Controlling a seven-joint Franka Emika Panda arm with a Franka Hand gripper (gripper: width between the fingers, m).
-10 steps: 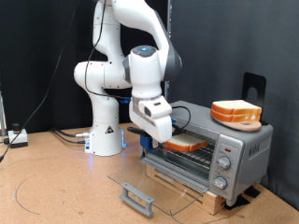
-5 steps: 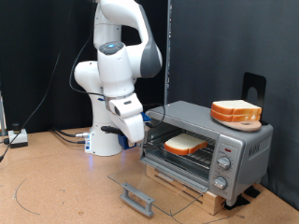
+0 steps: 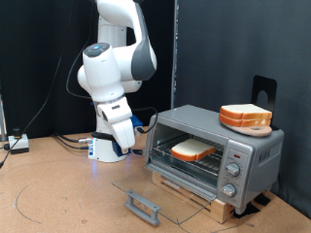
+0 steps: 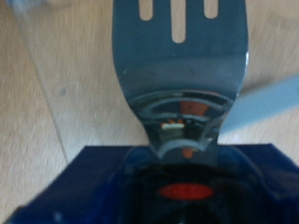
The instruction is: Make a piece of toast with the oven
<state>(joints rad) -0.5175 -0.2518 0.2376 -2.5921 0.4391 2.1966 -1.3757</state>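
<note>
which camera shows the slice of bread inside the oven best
The exterior view: the piece of toast lies on the rack inside the open oven. The wrist view shows none of it, only a metal spatula blade over the wooden surface.

White, rounded arm with dark grey joint bands, a small blue-lit cap above, and blue-wrapped parts at the end effector; conical white base.

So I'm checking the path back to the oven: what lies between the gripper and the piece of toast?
In the exterior view, only open air separates the gripper from the piece of toast on the oven rack; the glass door lies open below.
</note>
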